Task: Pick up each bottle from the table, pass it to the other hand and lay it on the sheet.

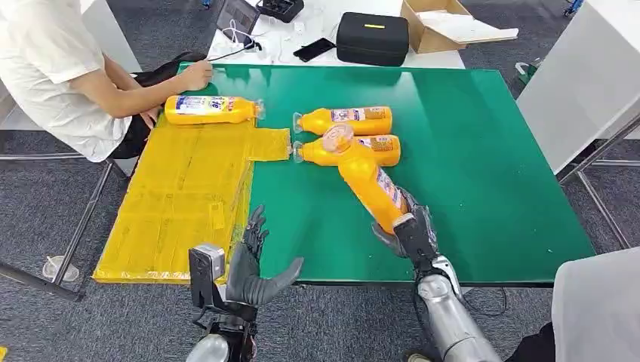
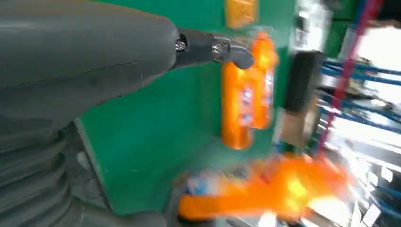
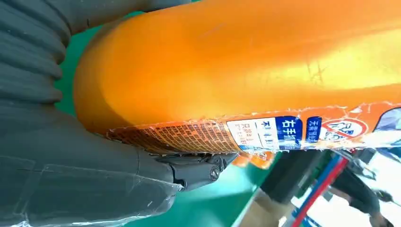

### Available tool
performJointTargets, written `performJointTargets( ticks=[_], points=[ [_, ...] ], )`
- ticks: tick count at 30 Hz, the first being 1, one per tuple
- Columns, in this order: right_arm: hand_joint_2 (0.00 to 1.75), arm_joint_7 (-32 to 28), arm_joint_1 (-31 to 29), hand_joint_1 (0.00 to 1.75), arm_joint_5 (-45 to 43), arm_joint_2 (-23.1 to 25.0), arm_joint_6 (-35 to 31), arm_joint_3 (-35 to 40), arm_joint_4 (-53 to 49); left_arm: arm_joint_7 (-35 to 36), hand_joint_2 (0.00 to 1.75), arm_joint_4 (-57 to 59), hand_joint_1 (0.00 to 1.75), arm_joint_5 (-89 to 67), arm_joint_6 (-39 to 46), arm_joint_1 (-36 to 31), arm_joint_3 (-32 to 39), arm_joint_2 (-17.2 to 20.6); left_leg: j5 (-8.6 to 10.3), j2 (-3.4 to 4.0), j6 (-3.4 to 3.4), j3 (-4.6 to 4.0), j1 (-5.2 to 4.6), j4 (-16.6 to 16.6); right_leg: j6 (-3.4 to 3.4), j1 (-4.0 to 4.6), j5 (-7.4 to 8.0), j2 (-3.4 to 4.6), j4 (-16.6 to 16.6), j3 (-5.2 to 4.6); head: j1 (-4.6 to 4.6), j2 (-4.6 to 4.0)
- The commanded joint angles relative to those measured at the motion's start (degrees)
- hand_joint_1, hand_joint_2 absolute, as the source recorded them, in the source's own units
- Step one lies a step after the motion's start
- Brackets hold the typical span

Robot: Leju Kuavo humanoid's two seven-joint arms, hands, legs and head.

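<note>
one glossy orange bottle (image 1: 370, 188) | gripped by right hand (image 1: 411, 226) | left hand (image 1: 253, 264) spread

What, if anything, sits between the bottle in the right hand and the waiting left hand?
Nothing visible does. The right hand holds the bottle raised and tilted over the green table; the left hand waits open at the near edge beside the yellow sheet, with bare table between them. Three lying bottles sit farther back.
</note>
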Motion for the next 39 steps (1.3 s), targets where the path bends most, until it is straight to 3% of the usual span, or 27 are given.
performJointTargets(
  ticks=[1,6,9,10,12,18,21,25,28,39],
  points=[
    [1.75,-0.57,2.86,1.75,-2.32,4.02,1.51,3.29,-9.46,0.78,1.75,0.07,0.00,2.96,-3.44,0.17,1.98,1.78,-0.10,0.15,0.01,0.27,-0.02,-0.03,-0.13,0.02,-0.09,0.06,0.03,0.19,0.00,0.00],
    [1.75,0.33,0.56,1.75,-1.82,3.58,5.81,11.40,-3.54,-1.29,1.75,-1.57,0.00,3.19,-4.25,-2.61,1.74,0.79,-0.09,0.22,0.02,0.20,0.02,0.02,-0.11,0.08,-0.04,0.13,0.04,0.12,-0.02,0.00],
    [1.75,0.18,0.54,1.75,-1.87,3.76,5.87,11.99,-2.67,-1.15,1.75,-1.46,0.00,3.29,-4.30,-2.92,1.63,0.59,-0.02,0.10,0.02,0.14,0.02,-0.01,-0.07,0.08,-0.02,0.02,0.00,0.08,0.00,0.00],
    [1.75,0.02,0.55,1.75,-1.90,3.65,5.76,12.10,-2.52,-1.20,1.75,-1.28,0.00,3.22,-4.36,-2.88,1.50,0.62,-0.15,0.17,0.07,0.47,-0.02,0.00,-0.15,0.07,-0.15,0.01,0.03,0.39,0.00,0.00],
    [1.75,-0.02,0.40,1.75,-1.88,3.41,5.92,12.28,-2.49,-1.20,1.75,-1.14,0.00,3.25,-4.39,-2.83,1.45,0.69,-0.03,0.11,0.02,0.15,0.02,-0.02,-0.06,0.08,-0.02,0.03,-0.02,0.11,0.00,0.00],
    [1.75,-1.24,-1.38,1.75,1.92,3.31,11.28,21.68,-0.64,-2.49,1.75,0.49,0.00,4.54,-4.81,-5.67,1.37,-0.87,-0.08,0.18,0.04,0.26,-0.03,-0.02,-0.10,0.03,-0.07,0.08,0.02,0.20,0.00,0.02],
    [1.75,-3.90,-1.07,1.75,6.19,3.20,5.16,24.73,-2.10,-2.02,1.75,0.02,0.00,5.38,-4.05,-6.87,1.43,-1.37,-0.02,0.09,0.01,0.12,0.01,-0.02,-0.09,0.06,-0.02,0.02,0.01,0.08,0.00,0.00],
    [1.75,-4.26,-0.64,1.75,5.91,3.09,4.81,25.26,-3.38,-2.80,1.75,-0.22,0.00,4.02,-1.77,-6.91,1.80,-1.36,-0.13,0.10,0.05,0.44,-0.03,-0.02,-0.16,0.06,-0.16,-0.05,0.04,0.38,0.00,0.02],
    [1.75,-5.80,0.12,1.75,6.58,2.51,3.54,27.14,-6.17,-3.36,1.75,-0.51,0.00,3.69,-0.14,-7.71,2.09,-1.32,-0.03,0.08,0.04,0.16,-0.01,-0.02,-0.06,0.04,-0.05,-0.02,0.00,0.12,0.00,0.00],
    [1.75,-6.24,0.20,1.75,2.57,1.62,8.81,28.78,-7.71,-4.30,1.75,-0.88,0.00,4.46,-1.03,-8.40,2.69,-1.34,-0.02,0.03,0.02,0.15,0.01,-0.01,-0.09,0.06,-0.06,-0.06,0.01,0.12,0.00,0.00]
  ],
)
